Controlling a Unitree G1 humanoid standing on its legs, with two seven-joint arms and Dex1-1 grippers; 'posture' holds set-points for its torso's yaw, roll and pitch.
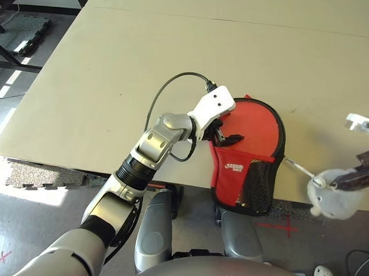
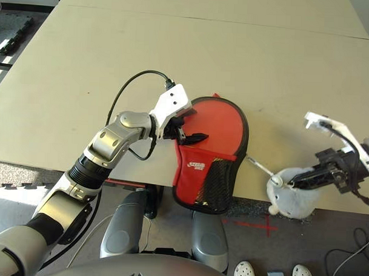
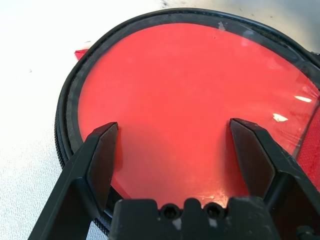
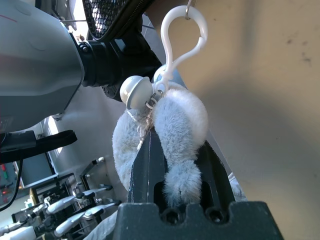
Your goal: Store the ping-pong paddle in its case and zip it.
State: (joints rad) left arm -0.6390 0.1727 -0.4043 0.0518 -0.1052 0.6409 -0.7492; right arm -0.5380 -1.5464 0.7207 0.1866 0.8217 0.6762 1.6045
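We are looking down on the pale table (image 1: 114, 81), and there lies the red case (image 2: 211, 148) at the near edge, its narrow end with the black mesh pocket (image 2: 214, 181) hanging over the rim toward us. Inside it we see the ping-pong paddle (image 3: 190, 105), its round red face lying flat within the black zip edging, which curves round the head of the case; the handle we cannot make out from here. Our left hand (image 2: 188, 131) hovers just over the paddle's face at the case's left side, its two black fingers (image 3: 100, 155) spread wide apart with nothing between them. Over on the right, off the table's near edge, our right hand (image 2: 319, 176) is clamped tight on a small fluffy grey-white plush charm (image 4: 175, 130), fingers pressed into the fur. A white plastic clip (image 4: 182, 35) rises from the charm, and a thin white cord (image 2: 259, 165) runs from it back toward the case's right side; whether the cord is fastened to the zip we cannot tell.
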